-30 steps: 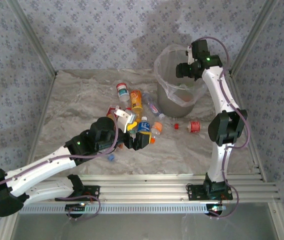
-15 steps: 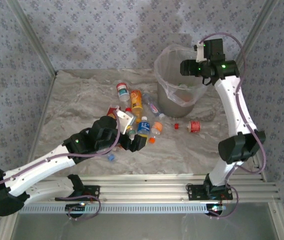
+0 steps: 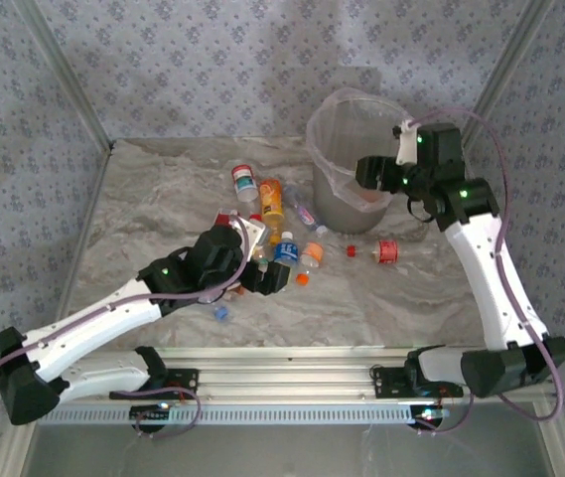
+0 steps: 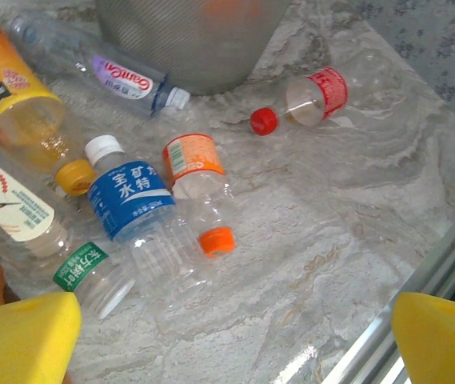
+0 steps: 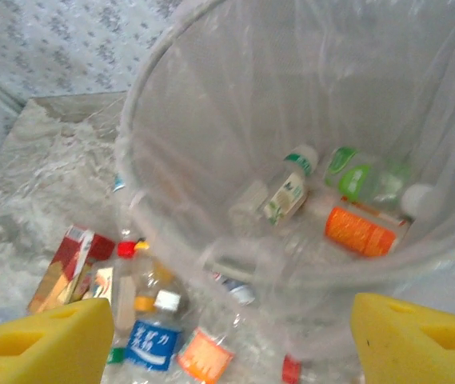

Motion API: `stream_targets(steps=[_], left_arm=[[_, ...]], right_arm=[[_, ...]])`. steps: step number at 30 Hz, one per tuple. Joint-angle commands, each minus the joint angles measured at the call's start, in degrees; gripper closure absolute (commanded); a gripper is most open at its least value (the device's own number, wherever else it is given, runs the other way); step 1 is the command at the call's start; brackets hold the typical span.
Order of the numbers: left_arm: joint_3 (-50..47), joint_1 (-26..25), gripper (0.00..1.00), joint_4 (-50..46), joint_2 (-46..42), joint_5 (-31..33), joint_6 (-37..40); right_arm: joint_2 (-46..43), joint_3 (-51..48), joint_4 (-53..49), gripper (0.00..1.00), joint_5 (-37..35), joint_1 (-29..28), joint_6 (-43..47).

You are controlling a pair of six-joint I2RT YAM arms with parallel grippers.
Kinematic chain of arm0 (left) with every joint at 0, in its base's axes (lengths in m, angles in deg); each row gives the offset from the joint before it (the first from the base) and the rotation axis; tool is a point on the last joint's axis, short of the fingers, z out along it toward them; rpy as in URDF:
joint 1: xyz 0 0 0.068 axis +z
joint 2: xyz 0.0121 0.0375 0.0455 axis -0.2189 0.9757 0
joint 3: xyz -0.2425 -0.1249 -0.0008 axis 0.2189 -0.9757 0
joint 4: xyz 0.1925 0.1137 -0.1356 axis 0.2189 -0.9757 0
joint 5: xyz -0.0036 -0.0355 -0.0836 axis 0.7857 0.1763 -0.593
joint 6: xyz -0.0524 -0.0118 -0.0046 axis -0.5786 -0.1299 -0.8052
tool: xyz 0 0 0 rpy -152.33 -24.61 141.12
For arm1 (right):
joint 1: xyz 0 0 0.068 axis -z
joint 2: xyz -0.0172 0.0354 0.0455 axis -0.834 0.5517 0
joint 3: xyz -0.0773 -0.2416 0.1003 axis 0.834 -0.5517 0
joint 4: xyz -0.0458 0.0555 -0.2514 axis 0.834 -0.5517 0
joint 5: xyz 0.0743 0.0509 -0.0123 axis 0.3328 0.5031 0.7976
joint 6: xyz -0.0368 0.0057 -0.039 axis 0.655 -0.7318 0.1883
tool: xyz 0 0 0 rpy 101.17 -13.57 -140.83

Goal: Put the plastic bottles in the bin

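L grip (image 4: pixel 227 340): jaws wide, yellow pads (image 4: pixel 19 336) at both edges of wrist view, nothing btwn them. Well above table (image 3: pixel 163 199), just short of the bottle pile.
R grip (image 5: pixel 227 344): jaws apart, empty. Up by bin's right rim, cam looking down into it.
Bin (image 3: pixel 347 209): upright, far right-centre of table, clear liner folded over rim.
In bin: 3 btls seen at bottom, lying close together: orange-label btl (image 5: pixel 359 228), green-label btl (image 5: pixel 363 176), white btl (image 5: pixel 287 192) w/ green cap.
Pile: left of bin, btwn bin and L grip, all lying flat.
Blue-label btl (image 4: pixel 131 200): white cap, mid pile, touching orange-cap btl (image 4: pixel 199 172) alongside.
Juice btl (image 4: pixel 11 96): orange, yellow cap, just left of blue-label btl.
Clear btl (image 4: pixel 115 68): by bin's foot, cap end toward bin.
Red-label btl (image 4: pixel 315 92): red cap, lies alone in front of bin, apart from pile.
Red-white btl (image 3: pixel 244 179): far edge of pile, next to juice btl.
Blue bit (image 3: pixel 220 313): on table beside L arm, too small to tell what.
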Motion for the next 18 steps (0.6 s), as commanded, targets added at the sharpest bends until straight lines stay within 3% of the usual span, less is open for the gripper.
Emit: stream_targets(steps=[1,6,18], left_arm=[[2.17,1.19,0.0,-0.43,1.91,-0.19,-3.93],[5.22,2.89,0.01,-2.57,8.1,0.64,-10.24],[12.36,4.57,0.06,-6.06,26.01,2.75,-15.86]], right_arm=[[-4.42,-5.61,1.34,0.2,2.47,-1.27,-3.5],[-10.61,-13.55,1.19,0.18,7.41,-2.5,-5.39],[-20.4,-27.59,1.61,0.16,16.23,-4.63,-7.64]])
